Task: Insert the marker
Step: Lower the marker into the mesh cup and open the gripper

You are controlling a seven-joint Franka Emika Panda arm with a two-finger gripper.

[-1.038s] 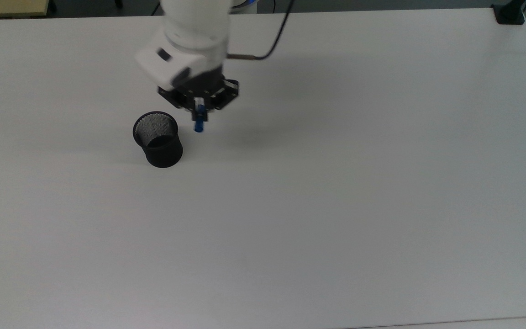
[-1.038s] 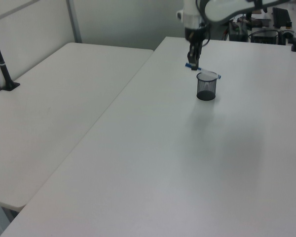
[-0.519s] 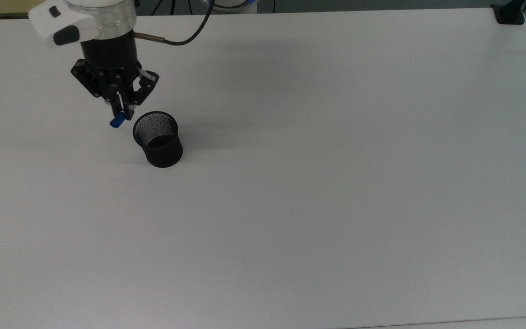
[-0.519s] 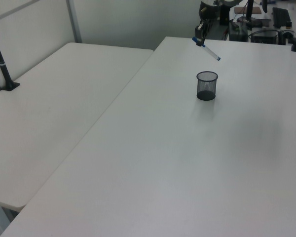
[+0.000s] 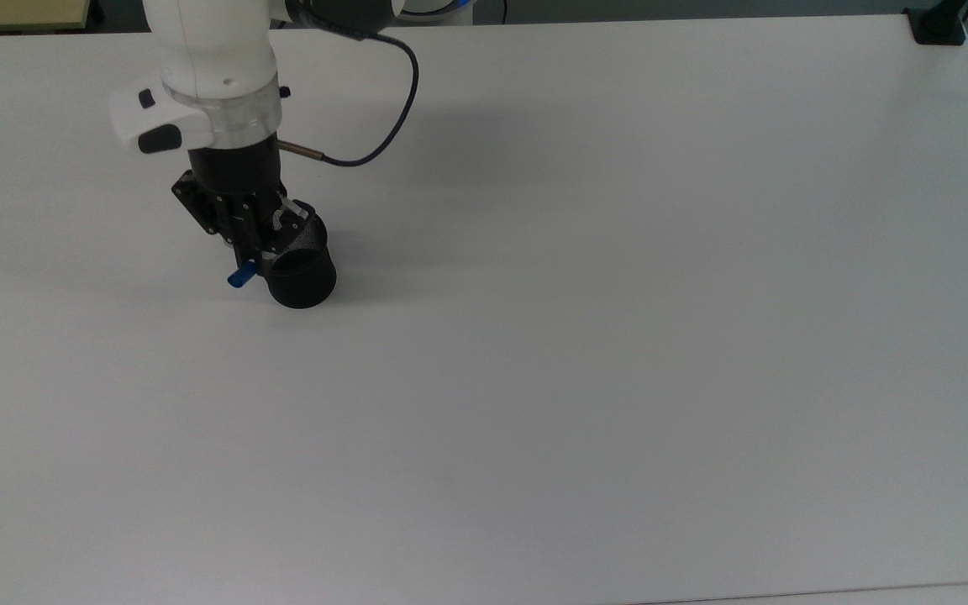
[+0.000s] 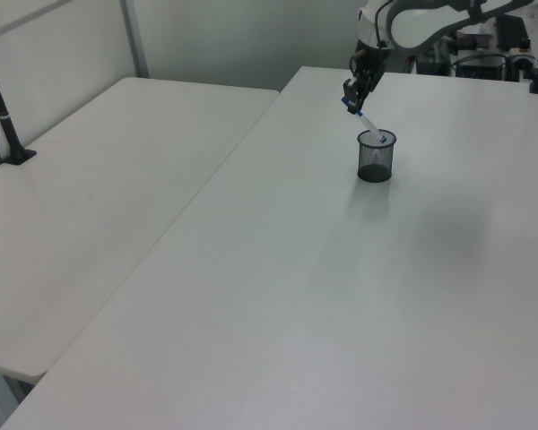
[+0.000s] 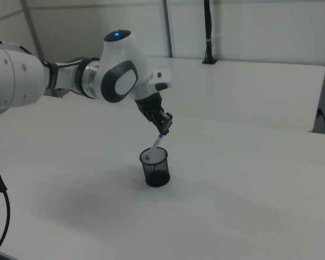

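Observation:
The marker (image 7: pixel 156 143) is white with a blue cap and hangs tilted, with my gripper (image 7: pixel 163 127) shut on its upper part. Its lower blue tip sits just inside the mouth of the black mesh cup (image 7: pixel 156 170), near the rim on the right view's left. In the top view my gripper (image 5: pixel 253 250) hovers over the cup's (image 5: pixel 303 281) left rim, and the marker's blue cap (image 5: pixel 240 276) sticks out below it. In the left view the marker (image 6: pixel 366 124) slants from the gripper (image 6: pixel 351 94) down to the cup (image 6: pixel 376 161).
The cup stands upright on a wide white table (image 5: pixel 618 336). A black clamp (image 5: pixel 938 25) sits on the table's far right corner in the top view. A black cable (image 5: pixel 391 126) loops off the wrist. A second table (image 6: pixel 90 197) adjoins in the left view.
In the top view the gripper swung from the cup's right to its far left, then came down and toward the cup. The marker's lower tip now sits in the cup's mouth.

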